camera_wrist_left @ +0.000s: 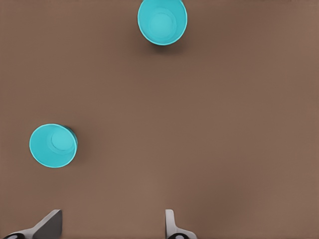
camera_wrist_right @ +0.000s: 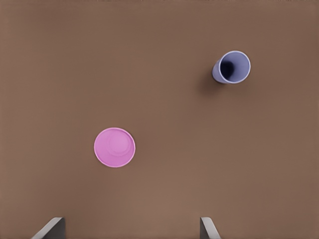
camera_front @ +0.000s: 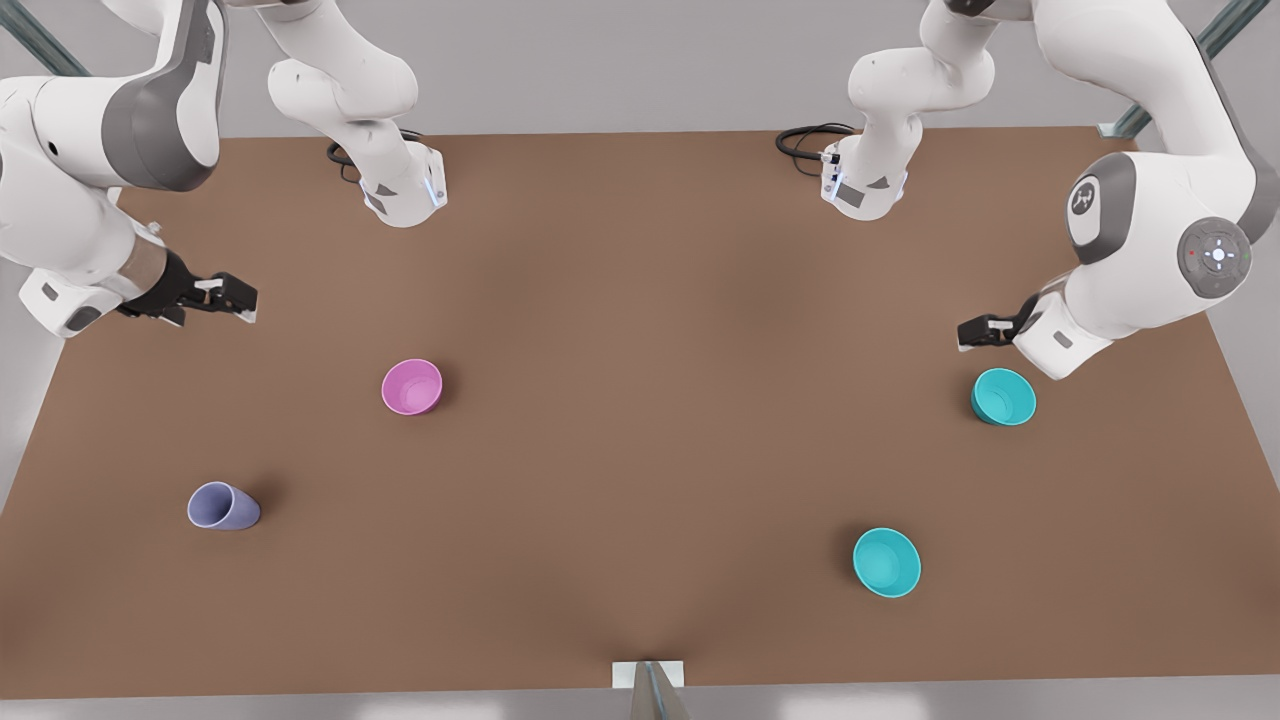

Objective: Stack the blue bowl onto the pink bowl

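The blue bowl (camera_front: 886, 562) (camera_wrist_left: 162, 21), evenly light turquoise, sits upright near the front edge on the front view's right. On the front view's left the pink bowl (camera_front: 412, 387) (camera_wrist_right: 114, 147) stands upright. My left gripper (camera_front: 975, 333) (camera_wrist_left: 109, 226) hovers open at the front view's right, well behind the blue bowl. My right gripper (camera_front: 225, 297) (camera_wrist_right: 129, 229) hovers open at the front view's left, behind and to the left of the pink bowl. Neither gripper has anything between its fingers.
A second turquoise bowl (camera_front: 1003, 396) (camera_wrist_left: 53, 145) with a darker teal side sits just in front of my left gripper. A lavender cup (camera_front: 223, 506) (camera_wrist_right: 232, 66) stands at the front left. Everything rests on the brown table (camera_front: 640, 400).
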Controlling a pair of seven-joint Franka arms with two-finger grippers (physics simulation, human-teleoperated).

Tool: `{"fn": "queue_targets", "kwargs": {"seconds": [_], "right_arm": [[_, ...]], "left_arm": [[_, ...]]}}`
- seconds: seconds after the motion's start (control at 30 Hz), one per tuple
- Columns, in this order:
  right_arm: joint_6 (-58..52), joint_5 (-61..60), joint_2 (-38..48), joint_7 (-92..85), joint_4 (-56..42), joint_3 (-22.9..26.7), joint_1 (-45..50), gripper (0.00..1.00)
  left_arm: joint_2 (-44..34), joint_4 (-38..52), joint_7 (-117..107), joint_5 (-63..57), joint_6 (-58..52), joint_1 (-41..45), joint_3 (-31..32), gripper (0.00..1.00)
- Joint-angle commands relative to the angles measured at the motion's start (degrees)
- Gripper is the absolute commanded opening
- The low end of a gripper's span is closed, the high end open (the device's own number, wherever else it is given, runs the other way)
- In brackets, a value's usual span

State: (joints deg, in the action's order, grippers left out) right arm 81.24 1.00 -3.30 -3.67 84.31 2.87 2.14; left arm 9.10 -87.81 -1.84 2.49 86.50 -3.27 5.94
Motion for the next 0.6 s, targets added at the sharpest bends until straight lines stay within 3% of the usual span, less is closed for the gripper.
{"fn": "queue_targets", "kwargs": {"seconds": [0.0, 0.1, 0.17, 0.4, 0.57], "right_arm": [[0.77, -0.03, 0.05, -1.69, -0.03, 0.03, 0.50, 1.00], [0.59, -0.03, -0.56, -1.52, 0.59, -0.32, 0.85, 1.00], [2.08, -2.84, -1.44, -0.73, 8.14, -0.41, 1.03, 1.00], [31.78, -8.38, -1.27, 3.93, 34.42, 1.79, 0.15, 1.00], [41.81, -8.91, -4.69, 7.27, 38.91, 1.70, 0.24, 1.00]], "left_arm": [[-0.05, 0.01, -1.85, -0.03, 0.60, -0.07, 0.03, 1.00], [0.22, 0.10, -1.85, -0.03, 0.60, -0.33, 0.03, 1.00], [0.30, 0.01, -1.85, -0.03, 0.60, -0.42, 0.03, 1.00], [0.66, 0.01, -1.85, -0.03, 0.60, -0.42, 0.03, 1.00], [0.74, 0.01, -1.85, 0.06, 0.60, -0.60, 0.03, 1.00]]}}
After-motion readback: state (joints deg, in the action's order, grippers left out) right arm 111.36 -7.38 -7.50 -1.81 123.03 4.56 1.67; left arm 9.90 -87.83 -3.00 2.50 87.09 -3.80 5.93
